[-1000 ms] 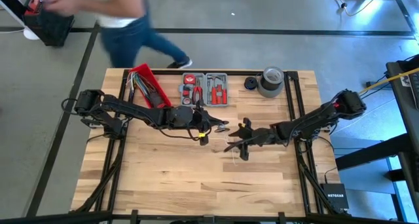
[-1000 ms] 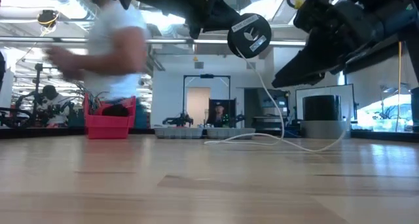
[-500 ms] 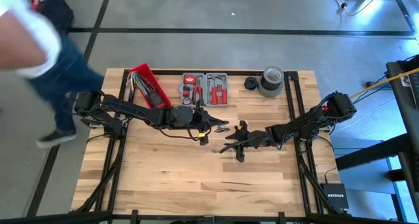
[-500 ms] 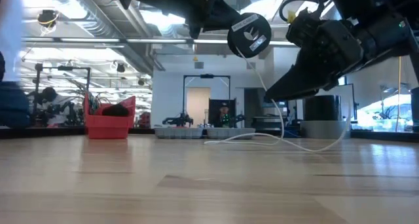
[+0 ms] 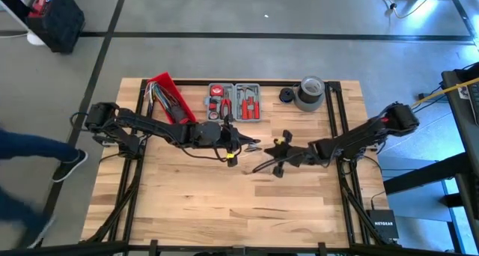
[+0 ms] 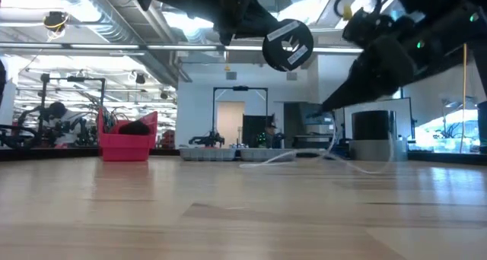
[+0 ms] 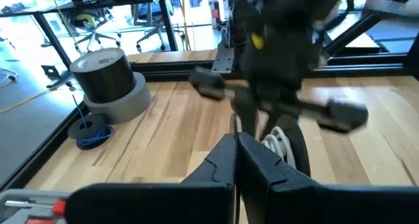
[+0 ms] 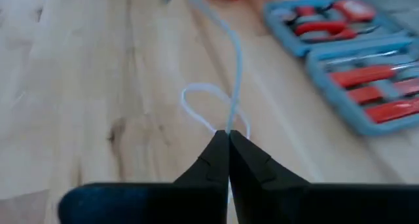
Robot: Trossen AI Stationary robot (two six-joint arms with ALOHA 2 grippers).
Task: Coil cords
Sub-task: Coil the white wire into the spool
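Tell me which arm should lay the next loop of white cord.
Right. Its claw is shut on the white cord well above the table; the left claw is shut, holding the coil up.

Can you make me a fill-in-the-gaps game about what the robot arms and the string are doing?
1. The right gripper is shut on the ____ cord.
2. The tool case holds tools with ____ handles.
3. The roll of tape stands at the table's ____ edge, away from the left gripper.

Missing words: white; red; far
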